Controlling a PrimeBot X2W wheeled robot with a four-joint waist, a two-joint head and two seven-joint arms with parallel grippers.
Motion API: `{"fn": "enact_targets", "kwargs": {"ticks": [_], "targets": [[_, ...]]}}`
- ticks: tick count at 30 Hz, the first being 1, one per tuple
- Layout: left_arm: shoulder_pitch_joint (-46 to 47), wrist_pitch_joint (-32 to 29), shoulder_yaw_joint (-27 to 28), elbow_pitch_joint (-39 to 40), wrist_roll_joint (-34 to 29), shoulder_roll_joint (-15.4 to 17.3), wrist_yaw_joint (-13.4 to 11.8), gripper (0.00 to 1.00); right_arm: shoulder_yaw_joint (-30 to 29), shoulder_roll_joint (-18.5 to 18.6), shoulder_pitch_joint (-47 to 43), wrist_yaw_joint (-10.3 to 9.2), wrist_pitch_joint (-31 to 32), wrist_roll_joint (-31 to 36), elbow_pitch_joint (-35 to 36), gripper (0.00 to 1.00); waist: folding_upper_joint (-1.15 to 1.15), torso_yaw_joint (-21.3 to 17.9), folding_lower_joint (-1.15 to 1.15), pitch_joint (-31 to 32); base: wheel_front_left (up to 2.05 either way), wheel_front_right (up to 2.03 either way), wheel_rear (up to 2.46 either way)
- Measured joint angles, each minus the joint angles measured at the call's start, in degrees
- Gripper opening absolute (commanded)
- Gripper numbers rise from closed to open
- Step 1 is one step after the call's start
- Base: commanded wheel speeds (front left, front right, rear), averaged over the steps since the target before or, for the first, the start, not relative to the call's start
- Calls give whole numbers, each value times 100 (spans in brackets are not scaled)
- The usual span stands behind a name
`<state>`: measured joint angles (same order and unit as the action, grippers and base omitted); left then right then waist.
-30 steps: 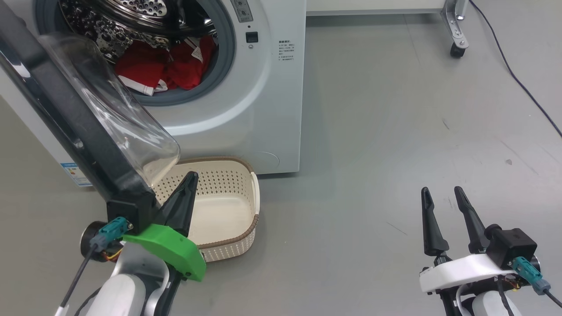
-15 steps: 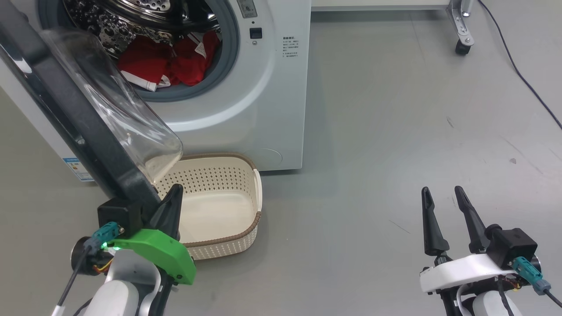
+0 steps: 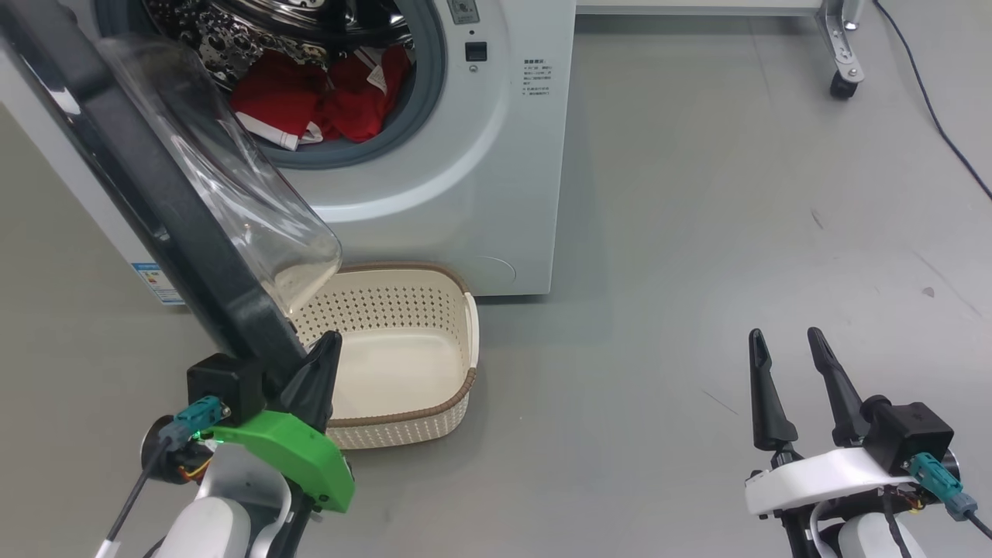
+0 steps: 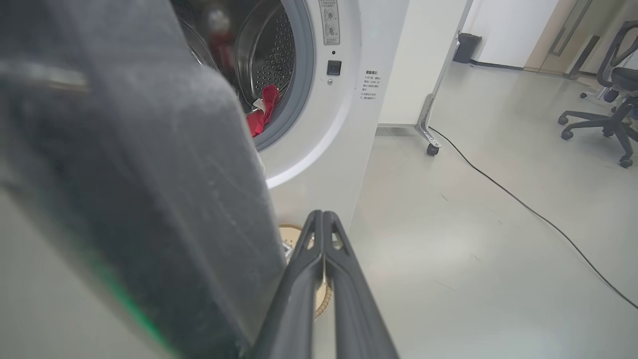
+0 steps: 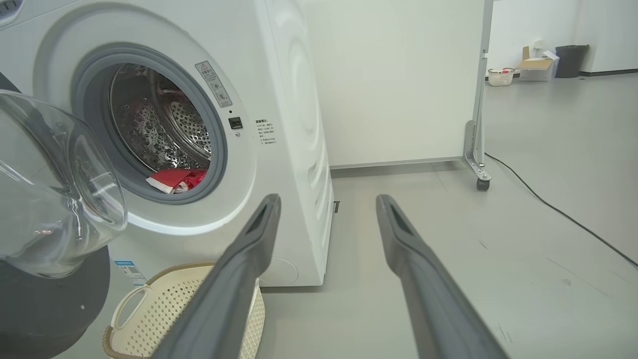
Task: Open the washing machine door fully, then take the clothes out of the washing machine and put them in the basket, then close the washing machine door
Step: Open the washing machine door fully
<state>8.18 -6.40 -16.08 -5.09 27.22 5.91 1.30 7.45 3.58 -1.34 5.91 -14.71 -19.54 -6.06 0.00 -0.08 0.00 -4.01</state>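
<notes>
Red clothes (image 3: 353, 112) with white trim lie at the bottom of the steel drum, ahead of and above the left gripper (image 3: 324, 364). A small white tag (image 3: 377, 76) shows on them, its print too small to read. The left gripper's two dark fingers are pressed together with nothing between them, tips pointing toward the washing machine (image 3: 480, 194). Just to their left stands the washing machine door (image 3: 147, 186), swung out from the drum mouth. Its black rim is right up against the fingers; whether they touch I cannot tell. The door's clear glass bowl bulges out over the basket (image 3: 457, 395), which sits on the grey floor (image 3: 659, 310) just beyond and beneath the left fingertips, close against the machine's front.

The right gripper (image 3: 784, 341) hangs well off to the right of the left one, over bare floor. Its fingers are spread wide apart and grip nothing. From it, the machine is ahead and to the left, and the basket is lower left.

Right of the drum mouth, the white front carries a printed block (image 3: 536, 77) of small dark lines, too fine to read. Beside it is a small black latch (image 3: 475, 52). A grey sticker (image 5: 212, 82) with pictograms sits on the mouth's ring, also illegible. A blue label (image 3: 157, 283) sits low on the machine, left of the door rim, its text unreadable. A black cable (image 3: 934, 124) runs across the floor ahead of the right gripper, past a caster (image 3: 839, 85).
</notes>
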Motion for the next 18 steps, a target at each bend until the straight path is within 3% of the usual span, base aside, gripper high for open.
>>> {"fn": "enact_targets", "kwargs": {"ticks": [18], "targets": [[0,148,-2,-160,51,-121,1,0,-8,-12,-27,19,0,45,-35,100,0,680,0,72,0,0,0]]}}
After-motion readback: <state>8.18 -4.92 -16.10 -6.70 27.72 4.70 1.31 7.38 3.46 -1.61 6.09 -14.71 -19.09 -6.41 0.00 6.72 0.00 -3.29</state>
